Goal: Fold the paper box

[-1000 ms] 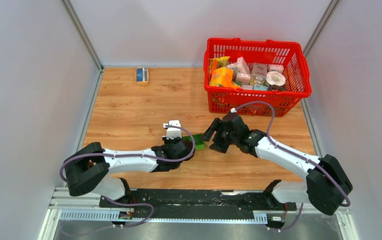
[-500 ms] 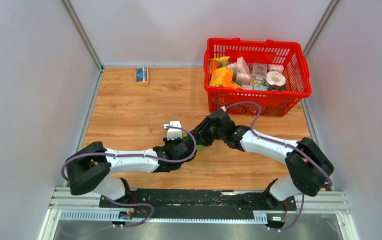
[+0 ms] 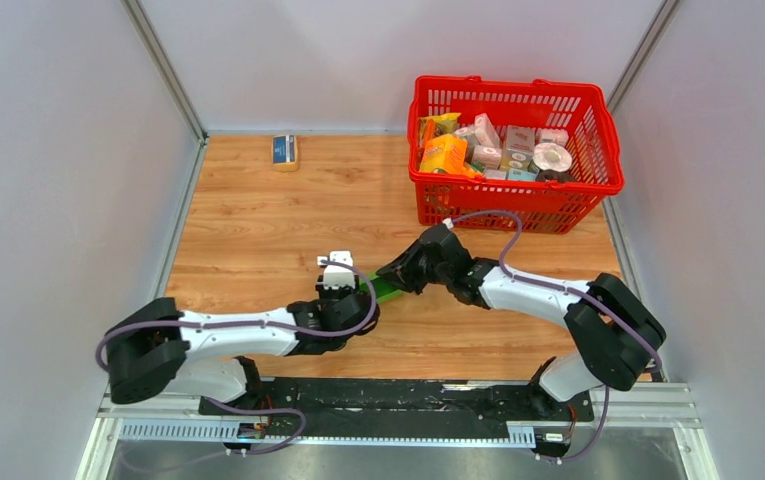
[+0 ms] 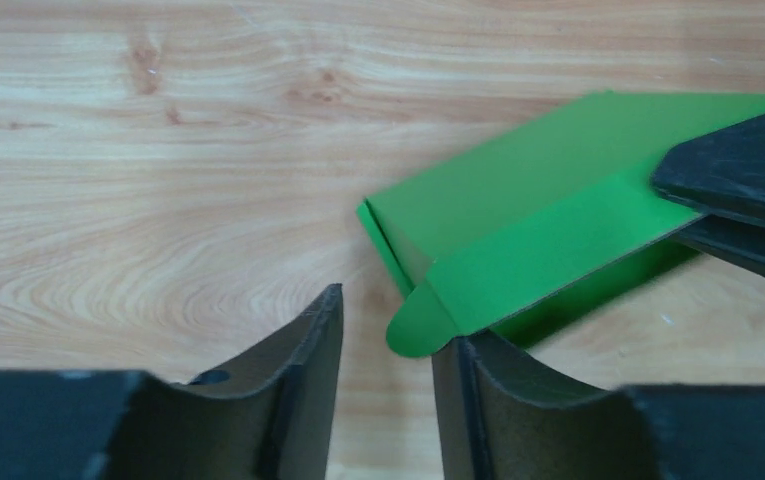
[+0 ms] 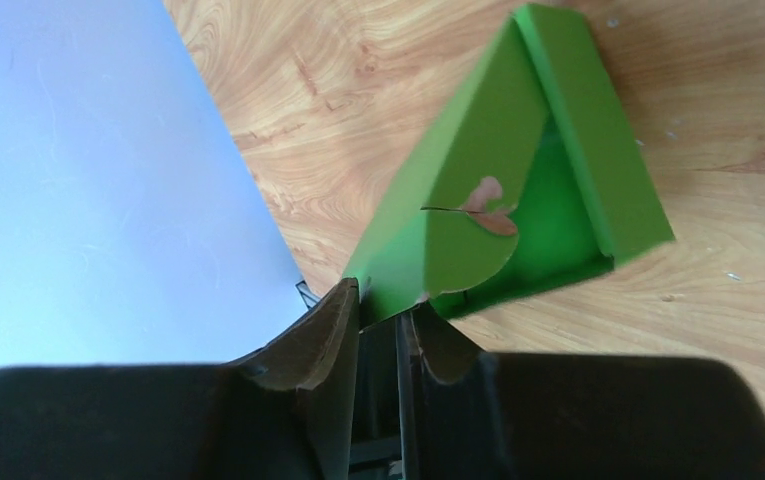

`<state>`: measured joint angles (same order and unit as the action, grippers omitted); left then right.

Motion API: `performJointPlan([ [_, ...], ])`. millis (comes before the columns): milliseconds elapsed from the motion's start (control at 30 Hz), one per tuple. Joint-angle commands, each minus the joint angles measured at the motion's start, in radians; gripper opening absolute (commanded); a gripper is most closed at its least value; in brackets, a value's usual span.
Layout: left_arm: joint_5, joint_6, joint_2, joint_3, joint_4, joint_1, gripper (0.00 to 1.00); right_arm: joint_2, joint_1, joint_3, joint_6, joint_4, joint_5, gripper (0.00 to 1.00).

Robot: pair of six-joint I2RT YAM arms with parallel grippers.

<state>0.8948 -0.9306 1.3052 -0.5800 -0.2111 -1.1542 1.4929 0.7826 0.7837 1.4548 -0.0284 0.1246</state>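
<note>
The bright green paper box (image 3: 387, 290) lies partly folded on the wooden table between my two grippers. In the left wrist view the paper box (image 4: 538, 215) lies just past my left gripper (image 4: 388, 310), which is open with nothing between its fingers. A rounded flap ends just above the right fingertip. My right gripper (image 5: 383, 300) is shut on the near edge of the paper box (image 5: 518, 180), whose panels stand up in a wedge with a tuck flap inside. From above, the right gripper (image 3: 410, 275) meets the box from the right, and the left gripper (image 3: 358, 302) sits just left of it.
A red basket (image 3: 498, 212) full of printed packages stands at the back right. A small blue-and-tan box (image 3: 284, 150) lies at the back left by the wall. Grey walls close in both sides of the table.
My left gripper has opened, let go of the paper box and drawn back a little. My right gripper came in from the right and closed on the box.
</note>
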Motion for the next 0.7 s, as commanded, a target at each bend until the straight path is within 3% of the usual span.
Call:
performJointPlan([
  [0,-0.103,0.033,-0.165,0.069,-0.024,-0.013,0.46,-0.003,0.001,-0.052,0.01,-0.065,-0.016,0.22],
  [133,-0.253,0.101,-0.387,0.118,-0.042,-0.013,0.47,-0.019,-0.002,-0.106,-0.039,-0.088,0.004,0.24],
  [300,-0.387,0.108,-0.515,0.092,-0.106,0.028,0.45,-0.074,0.0,-0.17,-0.181,-0.128,0.037,0.31],
  [467,-0.543,0.115,-0.446,0.06,0.01,0.143,0.41,-0.094,-0.023,-0.14,-0.37,-0.007,0.072,0.52],
  [667,-0.689,0.121,-0.229,-0.006,0.167,0.241,0.37,-0.112,-0.049,-0.087,-0.569,0.111,0.147,0.61],
])
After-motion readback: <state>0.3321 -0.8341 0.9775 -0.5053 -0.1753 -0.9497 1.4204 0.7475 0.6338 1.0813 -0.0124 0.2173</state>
